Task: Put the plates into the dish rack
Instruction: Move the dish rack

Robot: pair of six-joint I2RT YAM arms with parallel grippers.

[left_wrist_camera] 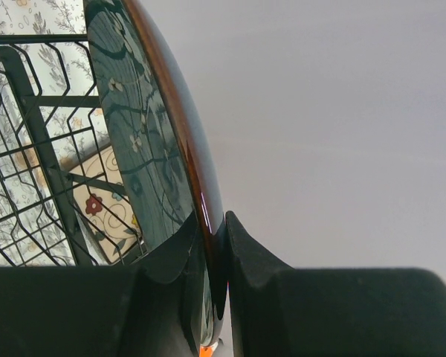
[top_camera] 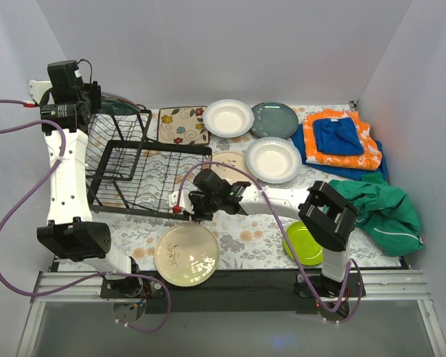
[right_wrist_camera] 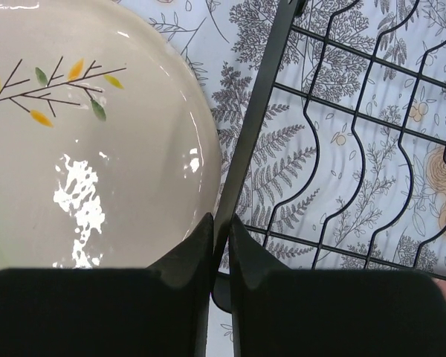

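Observation:
My left gripper is shut on the rim of a dark green plate and holds it on edge above the far left end of the black wire dish rack. In the left wrist view the plate with its brown rim sits between the fingertips. My right gripper is shut on the rack's front frame bar. A cream plate with a sprig lies flat just in front of the rack; it also shows in the right wrist view.
Two white deep plates, a dark blue-grey plate and a pink-cream plate lie right of the rack. A lime green plate lies by the right arm. A floral mat, orange and blue towels and a green cloth are also there.

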